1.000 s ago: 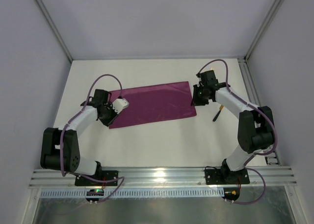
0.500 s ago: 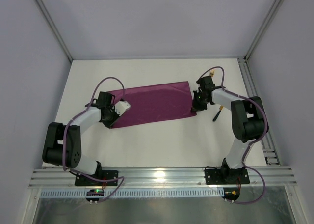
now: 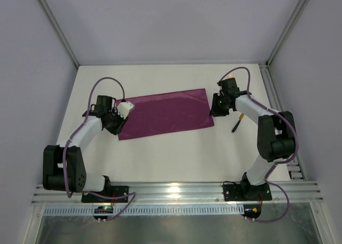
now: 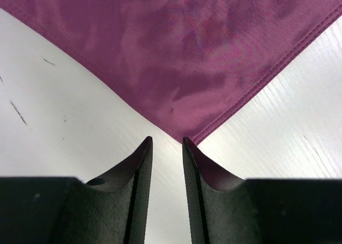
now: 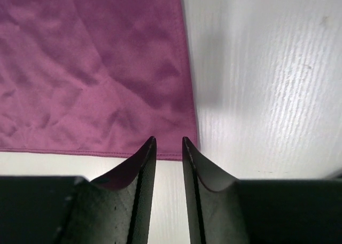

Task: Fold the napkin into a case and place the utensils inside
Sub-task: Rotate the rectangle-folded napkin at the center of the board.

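Magenta napkin (image 3: 165, 114), folded to a flat oblong, lies mid-worktop (image 3: 160, 158). The left gripper (image 4: 166, 142) sits at its near-left corner, fingers slightly apart with bare worktop between them. The right gripper (image 5: 167, 141) sits at the near-right corner, fingers likewise parted, clamping nothing. A dark-handled utensil (image 3: 235, 127) lies just right of the napkin.

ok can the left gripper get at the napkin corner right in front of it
Probably yes. In the left wrist view the left gripper points straight at that corner of the napkin, jaws slightly apart and empty. Only bare table lies around it, with nothing in the way.
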You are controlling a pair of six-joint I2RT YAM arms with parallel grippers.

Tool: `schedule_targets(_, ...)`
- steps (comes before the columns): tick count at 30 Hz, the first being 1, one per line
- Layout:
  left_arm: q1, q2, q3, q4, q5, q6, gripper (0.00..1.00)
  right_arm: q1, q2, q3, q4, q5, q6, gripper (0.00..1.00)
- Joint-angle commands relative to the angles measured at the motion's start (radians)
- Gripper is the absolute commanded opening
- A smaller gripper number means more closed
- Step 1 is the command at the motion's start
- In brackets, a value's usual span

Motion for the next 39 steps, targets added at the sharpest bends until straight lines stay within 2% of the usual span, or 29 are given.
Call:
schedule_targets(1,0.01,-0.025,0.006,-0.029,0.001,-0.035,0.32,-0.023,0.045,0.045,-0.009,0.025,-0.009,0.31)
schedule_targets(7,0.032,0.029,0.001,-0.018,-0.017,-0.048,0.33,-0.023,0.129,0.042,0.021,-0.007,0.002,0.31)
schedule_targets(11,0.047,0.045,0.004,-0.006,-0.008,-0.055,0.34,-0.023,0.124,-0.001,0.04,-0.01,0.005,0.26)
schedule_targets(19,0.062,0.049,0.013,0.018,-0.016,-0.063,0.34,-0.023,0.093,-0.047,0.025,-0.031,0.008,0.04)
schedule_targets(30,0.078,0.036,0.038,0.01,-0.013,-0.057,0.34,0.0,-0.085,-0.271,0.052,-0.062,0.044,0.04)
schedule_targets(31,0.076,0.035,0.052,-0.002,-0.008,-0.055,0.34,0.0,-0.112,-0.289,0.051,-0.07,0.041,0.04)
schedule_targets(32,0.076,0.032,0.062,-0.008,0.001,-0.055,0.34,0.0,-0.124,-0.288,0.035,-0.061,0.039,0.13)
schedule_targets(33,0.076,0.029,0.078,-0.018,0.009,-0.06,0.34,0.0,-0.137,-0.275,0.017,-0.047,0.031,0.16)
schedule_targets(35,0.076,0.03,0.147,-0.041,0.026,-0.071,0.33,0.0,-0.157,-0.196,-0.046,0.01,0.01,0.22)
schedule_targets(37,0.061,0.061,0.206,-0.053,0.014,-0.09,0.29,-0.003,-0.161,-0.119,-0.078,0.038,0.008,0.33)
schedule_targets(39,0.015,0.125,0.306,-0.07,-0.011,-0.098,0.26,0.0,-0.154,-0.001,-0.095,0.048,0.033,0.34)
